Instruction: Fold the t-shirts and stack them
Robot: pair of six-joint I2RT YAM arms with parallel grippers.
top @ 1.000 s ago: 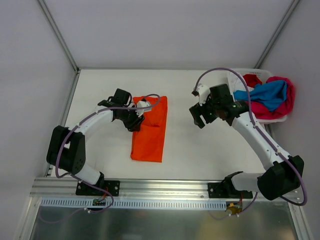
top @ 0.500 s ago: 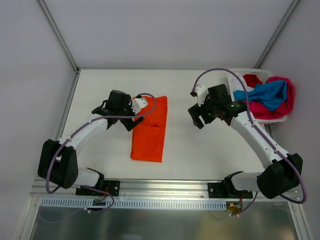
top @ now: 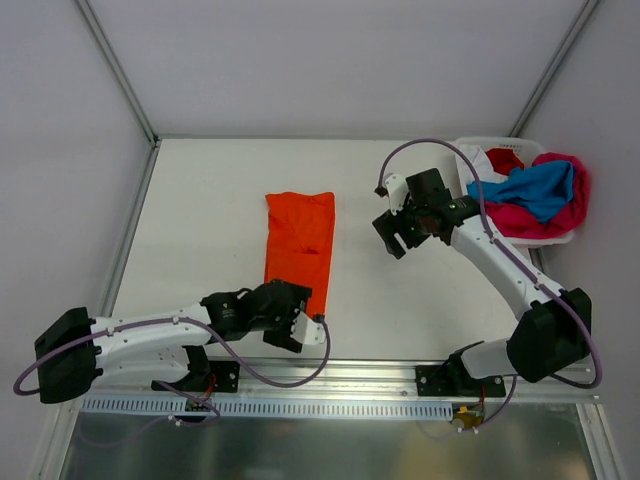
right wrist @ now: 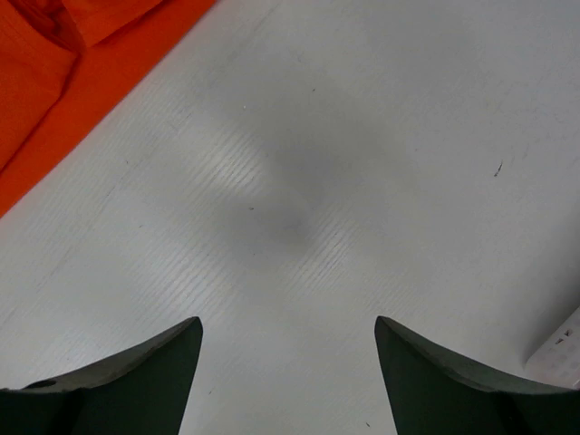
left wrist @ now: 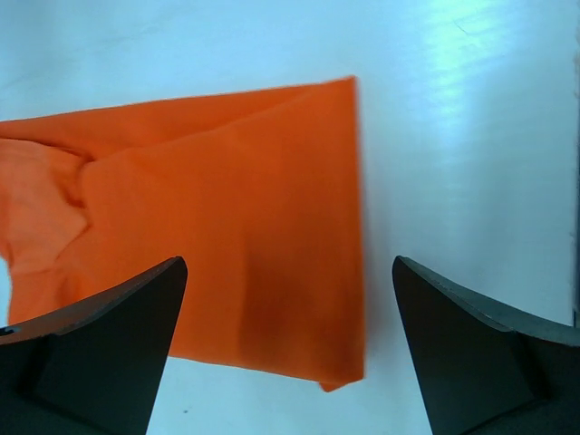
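1. Top external: folded orange t-shirt (top: 298, 250) lies mid-table, long axis 12-to-6 o'clock.
2. Left hand (top: 297, 322) spread wide at its 6 o'clock end; right hand (top: 392, 235) wide, at 3 o'clock.
3. White table (top: 200, 220), grey walls (top: 330, 60).

Orange t-shirt (top: 298, 240) near end hidden beneath left arm (top: 240, 312).

Plain vivid orange t-shirt (top: 298, 248), blue t-shirt (top: 540, 187), magenta-pink t-shirt (top: 566, 216), red t-shirt (top: 505, 160), white basket (top: 500, 141), white table (top: 210, 200)

You see a white surface (top: 200, 200) enclosed by plain pale walls (top: 330, 60), with an aluminium rail (top: 350, 375) along its near edge.
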